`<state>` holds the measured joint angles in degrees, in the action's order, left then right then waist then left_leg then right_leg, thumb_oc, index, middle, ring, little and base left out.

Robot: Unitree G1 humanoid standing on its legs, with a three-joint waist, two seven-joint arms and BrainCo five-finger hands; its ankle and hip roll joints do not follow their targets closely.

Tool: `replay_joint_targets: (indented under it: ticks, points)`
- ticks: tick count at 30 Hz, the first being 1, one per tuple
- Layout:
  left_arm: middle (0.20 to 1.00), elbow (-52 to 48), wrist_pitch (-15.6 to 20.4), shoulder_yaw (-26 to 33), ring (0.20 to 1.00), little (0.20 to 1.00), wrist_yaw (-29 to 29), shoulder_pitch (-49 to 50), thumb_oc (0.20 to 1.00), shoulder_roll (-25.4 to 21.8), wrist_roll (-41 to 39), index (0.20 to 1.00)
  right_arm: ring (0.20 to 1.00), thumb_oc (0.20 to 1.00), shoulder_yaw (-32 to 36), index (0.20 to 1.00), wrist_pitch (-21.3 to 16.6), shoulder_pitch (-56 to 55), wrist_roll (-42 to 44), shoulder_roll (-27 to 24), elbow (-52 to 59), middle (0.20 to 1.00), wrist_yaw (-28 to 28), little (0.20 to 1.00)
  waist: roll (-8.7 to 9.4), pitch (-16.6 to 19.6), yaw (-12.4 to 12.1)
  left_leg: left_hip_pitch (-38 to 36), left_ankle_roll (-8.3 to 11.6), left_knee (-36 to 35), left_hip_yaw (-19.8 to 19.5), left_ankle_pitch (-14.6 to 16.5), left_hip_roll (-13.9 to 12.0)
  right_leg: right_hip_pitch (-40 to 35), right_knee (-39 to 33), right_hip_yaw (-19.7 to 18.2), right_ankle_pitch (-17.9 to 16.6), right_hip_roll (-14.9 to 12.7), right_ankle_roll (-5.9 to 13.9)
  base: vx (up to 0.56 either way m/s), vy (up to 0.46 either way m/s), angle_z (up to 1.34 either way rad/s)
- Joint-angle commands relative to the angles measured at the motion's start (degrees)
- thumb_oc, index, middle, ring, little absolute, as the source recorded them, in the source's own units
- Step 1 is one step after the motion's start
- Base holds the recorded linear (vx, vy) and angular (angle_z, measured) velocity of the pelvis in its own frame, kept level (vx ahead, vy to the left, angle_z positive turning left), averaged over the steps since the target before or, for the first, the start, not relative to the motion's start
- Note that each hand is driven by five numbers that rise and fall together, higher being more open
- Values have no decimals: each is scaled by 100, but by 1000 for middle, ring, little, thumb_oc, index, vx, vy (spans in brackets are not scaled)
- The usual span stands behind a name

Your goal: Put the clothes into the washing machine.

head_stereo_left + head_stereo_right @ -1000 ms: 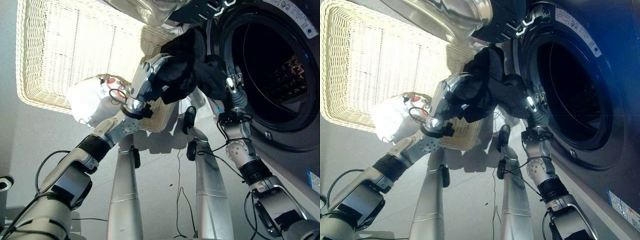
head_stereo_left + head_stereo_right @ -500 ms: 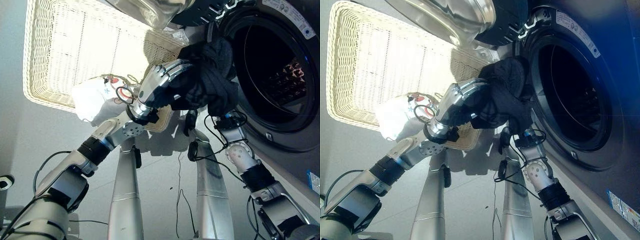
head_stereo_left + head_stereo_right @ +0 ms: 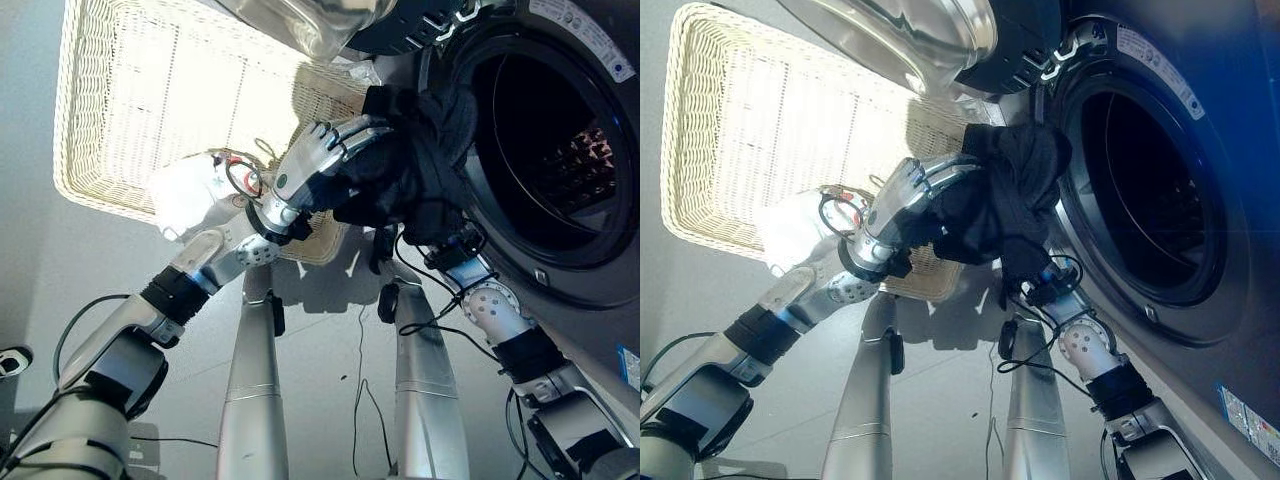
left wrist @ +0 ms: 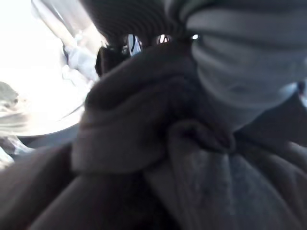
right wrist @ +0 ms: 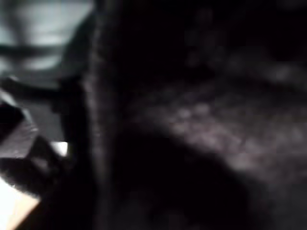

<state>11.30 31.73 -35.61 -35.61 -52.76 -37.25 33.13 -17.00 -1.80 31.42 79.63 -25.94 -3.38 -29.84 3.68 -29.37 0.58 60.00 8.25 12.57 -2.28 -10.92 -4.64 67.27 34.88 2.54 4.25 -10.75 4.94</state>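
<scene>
1. Black garment (image 3: 415,165) is bunched up and held off the floor, right at the left rim of the washing machine (image 3: 560,150) door opening. Upper folds overlap the rim; most of the bundle is outside the drum.
2. Left hand (image 3: 325,160) comes in from the lower left and presses against the bundle's left side. Fingers are curled over the dark cloth, so it is gripping the garment. In the left wrist view, folds of the same cloth (image 4: 158,158) lie right up against the camera.
3. Right hand: forearm rises from the lower right and the hand end goes under the hanging bottom of the garment. It's buried in the cloth; can't tell if it is open or closed. Right wrist view is just dark fabric (image 5: 201,120) at close range.
4. Drum is dark inside; perforated wall shows at the right of the opening. Can't tell if anything is in it.
5. Machine door (image 3: 910,35) is swung open, above the garment.
6. Wicker basket (image 3: 120,100) sits on the floor left of the machine.
7. White garment (image 3: 190,190) with a red mark lies over the basket's near rim, just beside the left wrist.
</scene>
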Motion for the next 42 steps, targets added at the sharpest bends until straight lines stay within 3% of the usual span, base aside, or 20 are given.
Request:
replay_joint_targets:
  ticks: [1,24,25,26,27,33,42]
  points:
    - [200,-601,17,-152,200,200,152,-289,200,137,331,200,200,200,-487,200,213,201,253,86,1030,200,-961,200,-167,-42,153,116,-309,777,-65,584,348,-513,-1376,367,-1158,240,230,8,0,5]
    - [200,-687,-241,-25,200,200,337,-156,200,187,401,200,200,200,-536,200,154,248,379,205,1224,200,-1607,200,-225,-42,130,200,-290,811,-36,547,336,-439,-1348,379,-1169,219,240,0,0,0]
    - [235,-689,-250,-21,235,235,333,-156,235,185,398,235,200,200,-533,200,152,248,373,207,1229,200,-1605,200,-226,-42,129,197,-291,807,-37,546,336,-441,-1350,381,-1169,219,240,0,0,0]
    - [504,-664,-276,10,504,504,272,-137,504,186,439,504,200,200,-520,200,131,264,355,214,1242,200,-1633,200,-229,-42,122,209,-292,815,-40,545,336,-433,-1339,382,-1164,218,238,0,0,0]
    - [1000,-657,-318,28,1000,1000,239,-118,1000,179,375,1000,200,200,-524,200,60,270,327,218,1269,200,-1631,200,-233,-42,113,210,-292,820,-47,543,338,-434,-1331,379,-1160,218,237,0,0,0]
    - [1000,-716,-423,141,1000,1000,175,-25,1000,205,400,1000,200,200,-428,200,-232,295,257,203,1329,200,-1743,200,-231,-42,97,215,-303,823,-85,548,360,-418,-1309,378,-1162,223,243,0,0,0]
    - [1000,-748,-519,527,1000,1000,-632,242,1000,334,542,1000,200,200,-189,200,-458,307,150,273,1481,200,-1910,200,-216,-42,49,209,-329,828,-163,551,413,-421,-1277,387,-1156,230,244,0,0,0]
